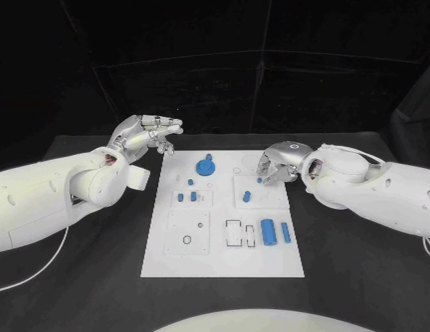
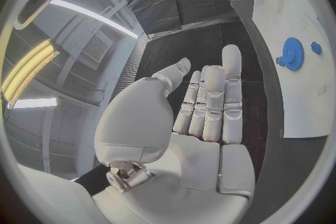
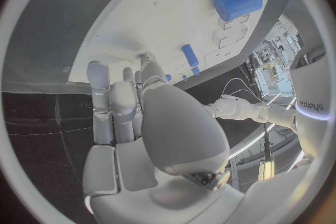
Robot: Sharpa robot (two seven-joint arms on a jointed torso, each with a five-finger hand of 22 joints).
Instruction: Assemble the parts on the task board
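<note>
Both hands hold nothing: left hand [image 1: 147, 135] and right hand [image 1: 278, 164] are open. The small blue plastic parts [image 1: 268, 231] lie loose on the flat white task board [image 1: 225, 259]; most work is left.

Table [image 1: 86, 277]: black, matte top, spreading across the lower head view. Black curtain [image 1: 275, 76]: hanging behind the table's far edge, folds and seams showing faintly, closing off the backdrop. Ceiling light strips [image 2: 31, 70]: glowing pale yellow overhead in the left wrist view. Ceiling vent grille [image 2: 94, 47]: sitting beside the strips.
</note>
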